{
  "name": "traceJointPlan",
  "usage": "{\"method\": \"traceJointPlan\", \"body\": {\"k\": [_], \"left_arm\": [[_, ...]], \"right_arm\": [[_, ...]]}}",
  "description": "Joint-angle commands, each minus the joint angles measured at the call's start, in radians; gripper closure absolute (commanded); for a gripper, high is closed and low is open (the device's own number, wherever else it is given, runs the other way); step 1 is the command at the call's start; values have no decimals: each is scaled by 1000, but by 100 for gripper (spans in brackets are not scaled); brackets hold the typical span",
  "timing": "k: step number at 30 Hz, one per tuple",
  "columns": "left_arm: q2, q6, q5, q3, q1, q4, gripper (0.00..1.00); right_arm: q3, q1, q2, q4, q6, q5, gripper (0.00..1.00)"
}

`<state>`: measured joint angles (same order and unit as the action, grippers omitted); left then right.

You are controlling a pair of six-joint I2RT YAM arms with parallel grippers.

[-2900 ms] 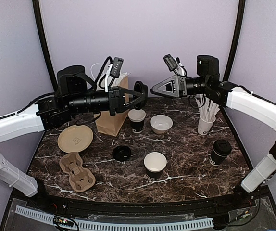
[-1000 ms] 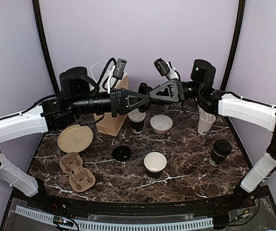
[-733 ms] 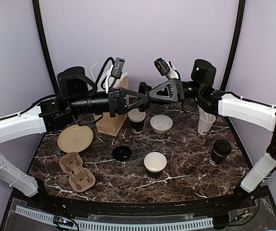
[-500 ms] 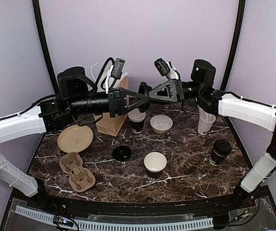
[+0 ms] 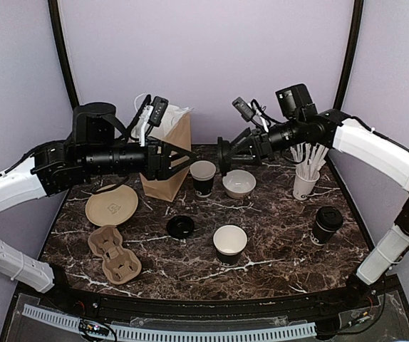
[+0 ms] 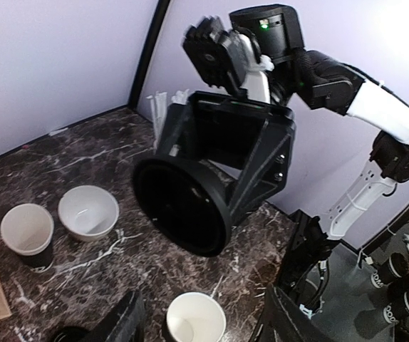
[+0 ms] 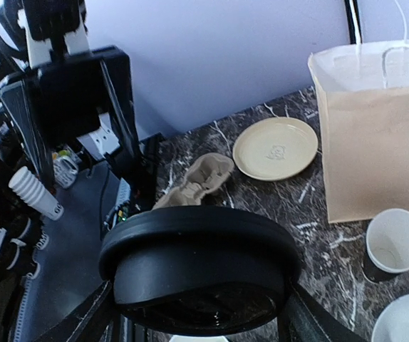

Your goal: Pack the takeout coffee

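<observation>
- Since a second ago the left hand (image 5: 187, 159) has let go of the black dome lid (image 5: 221, 155) and drawn back toward the left of the overhead frame; its jaws now stand apart with nothing between them.
- Alone now, the right hand (image 5: 227, 154) grasps that lid in the air at upper centre, above the counter (image 5: 283, 249). It seems to be pinched across its rim, though the fingers are mostly hidden behind it.
- Just below the lid in the frame, an open coffee cup (image 5: 203, 177) stands on the counter beside the white bowl (image 5: 239, 184).
- At centre stands a second open cup (image 5: 230, 244), and at right a lidded cup (image 5: 326, 225).
- Left of centre a spare lid (image 5: 180, 226) lies flat.
- Behind the left hand the paper bag (image 5: 163, 184) stands upright; the cup carrier (image 5: 114, 254) lies at lower left.
</observation>
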<state>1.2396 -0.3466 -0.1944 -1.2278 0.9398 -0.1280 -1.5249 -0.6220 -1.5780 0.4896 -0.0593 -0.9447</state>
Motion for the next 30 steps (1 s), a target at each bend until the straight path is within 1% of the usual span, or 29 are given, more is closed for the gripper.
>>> {"method": "traceJointPlan", "body": {"k": [1, 4, 6, 12, 15, 22, 30], "left_arm": [[-63, 52, 175, 5, -5, -220, 41], [-79, 52, 198, 26, -6, -248, 41], [-91, 49, 218, 40, -7, -244, 41], [-102, 45, 219, 69, -7, -211, 40], [-97, 40, 213, 83, -9, -204, 40], [-86, 21, 197, 103, -9, -181, 40], [-86, 15, 197, 117, -9, -163, 40]], "right_arm": [[-106, -35, -29, 422, -403, 205, 30], [-198, -80, -89, 637, -561, 281, 30], [-226, -108, -116, 727, -616, 335, 31], [-223, -195, -165, 847, -674, 468, 30], [-212, -229, -185, 871, -677, 518, 31], [-179, -281, -208, 842, -644, 589, 30], [-214, -310, -255, 825, -613, 636, 30]]}}
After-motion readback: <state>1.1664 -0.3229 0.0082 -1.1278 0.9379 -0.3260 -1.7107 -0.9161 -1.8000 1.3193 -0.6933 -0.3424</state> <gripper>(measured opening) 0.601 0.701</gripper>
